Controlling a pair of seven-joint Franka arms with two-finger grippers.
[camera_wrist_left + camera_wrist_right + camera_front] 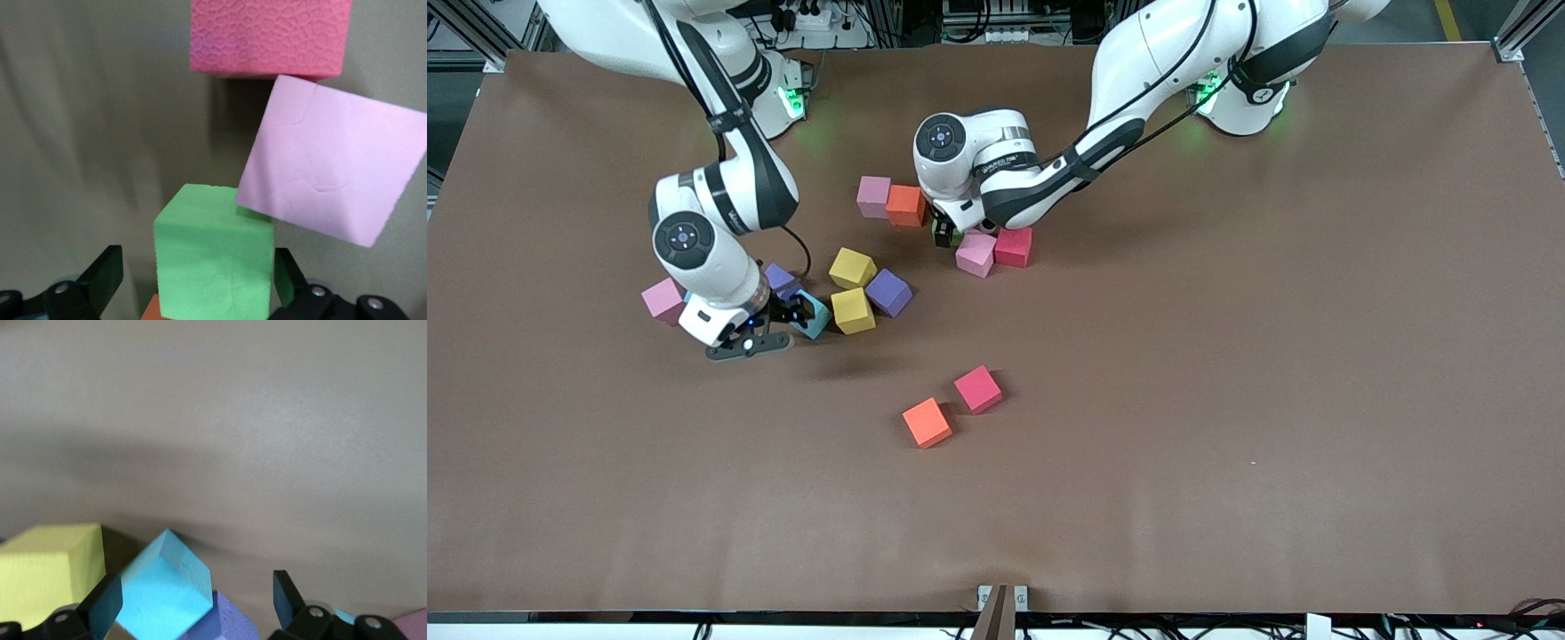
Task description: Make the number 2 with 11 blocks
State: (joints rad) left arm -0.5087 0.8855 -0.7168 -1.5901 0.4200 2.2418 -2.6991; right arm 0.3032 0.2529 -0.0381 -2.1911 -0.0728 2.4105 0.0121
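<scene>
Blocks lie scattered over the brown surface (1227,400) in three loose groups, with no digit shape formed. Toward the right arm's end sit two yellow blocks (852,267) (853,310), a purple block (888,292), a second purple block (780,279) partly hidden under the arm, a pale pink block (663,300) and two light blue blocks (812,315). The right claw (778,324) is over these, its fingers spread with one light blue block (163,593) turned at an angle between them in its wrist view, beside the purple one; the pad on the right of that view is clear of it, but whether the other touches it is unclear.

Near the middle, a pale pink block (873,196) touches an orange block (906,204). Just nearer the front camera lie another pale pink block (975,253) and a crimson block (1014,246), touching each other. The left claw (947,233) is low beside them, fingers spread either side of the green block (213,257) without clearly pressing it; the pink block (333,177) crowds one corner of the green one.

Well nearer the camera, an orange block (927,422) and a magenta cube (978,389) sit corner to corner.

Visible count: three pale pink, two yellow, two purple, two orange, two light blue, one green, one crimson, one magenta.
</scene>
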